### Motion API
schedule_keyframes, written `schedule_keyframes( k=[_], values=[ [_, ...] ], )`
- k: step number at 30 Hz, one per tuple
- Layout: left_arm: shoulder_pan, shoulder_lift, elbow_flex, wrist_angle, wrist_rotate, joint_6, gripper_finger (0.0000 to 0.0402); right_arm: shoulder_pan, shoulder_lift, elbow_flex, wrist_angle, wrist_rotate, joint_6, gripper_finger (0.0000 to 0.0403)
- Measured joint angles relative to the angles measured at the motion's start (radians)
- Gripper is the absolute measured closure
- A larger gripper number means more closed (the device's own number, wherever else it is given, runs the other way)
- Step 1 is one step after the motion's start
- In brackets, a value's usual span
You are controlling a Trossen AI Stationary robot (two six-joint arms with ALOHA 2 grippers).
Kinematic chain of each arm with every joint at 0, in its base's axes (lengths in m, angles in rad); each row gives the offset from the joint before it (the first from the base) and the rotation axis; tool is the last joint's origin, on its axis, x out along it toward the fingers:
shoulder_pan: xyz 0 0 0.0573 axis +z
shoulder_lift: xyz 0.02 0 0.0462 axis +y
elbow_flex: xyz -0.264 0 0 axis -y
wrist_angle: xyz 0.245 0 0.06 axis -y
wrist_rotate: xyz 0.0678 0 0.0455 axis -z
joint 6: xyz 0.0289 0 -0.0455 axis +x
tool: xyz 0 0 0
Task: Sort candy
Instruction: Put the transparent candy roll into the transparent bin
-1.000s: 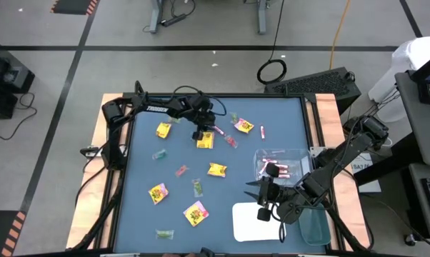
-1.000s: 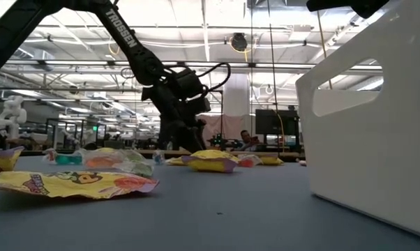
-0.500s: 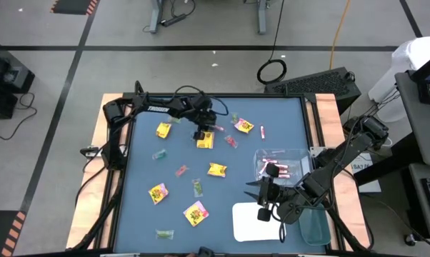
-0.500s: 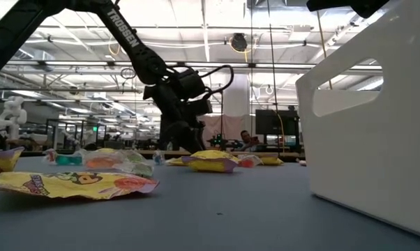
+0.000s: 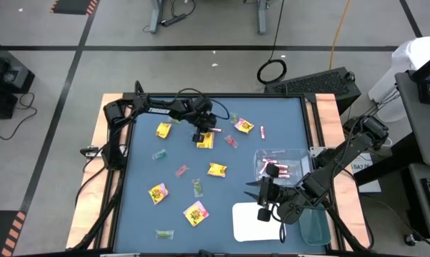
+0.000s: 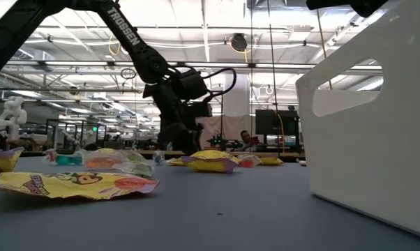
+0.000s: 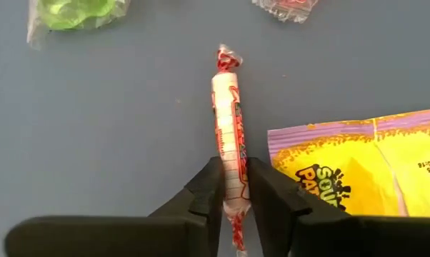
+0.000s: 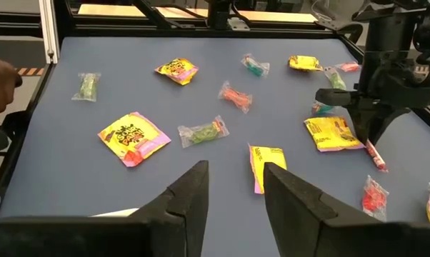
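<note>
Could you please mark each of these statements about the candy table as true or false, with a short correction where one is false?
1. The left gripper is closed around a thin pink-red stick candy. True.
2. That stick candy lies inside the clear tray. False: it lies on the blue table, beside a yellow packet.
3. The right gripper holds a yellow packet. False: its fingers are apart and empty.
4. The clear tray already holds pink-red sticks. True.
5. The white tray is full of green candies. False: none show in it.
</note>
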Motion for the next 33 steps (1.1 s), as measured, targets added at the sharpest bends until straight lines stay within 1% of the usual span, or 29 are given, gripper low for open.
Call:
schedule_keyframes(
  k=[4,8,21,33],
  values=[
    [0.0,0.0,0.0,-0.002,-0.012,0.0,0.0364,0.001,0.0,0.0,0.0,0.0,0.003,0.028],
    [-0.003,-0.003,0.0,0.002,-0.009,-0.02,0.0378,0.001,0.0,0.0,0.0,-0.003,0.01,0.028],
    [-0.009,-0.012,-0.002,0.022,-0.015,-0.08,0.0381,0.001,0.0,0.0,0.0,-0.003,0.017,0.028],
    [-0.066,-0.118,-0.004,0.016,-0.02,-0.131,0.0381,0.002,0.0,0.0,-0.002,-0.002,0.017,0.028]
  ],
)
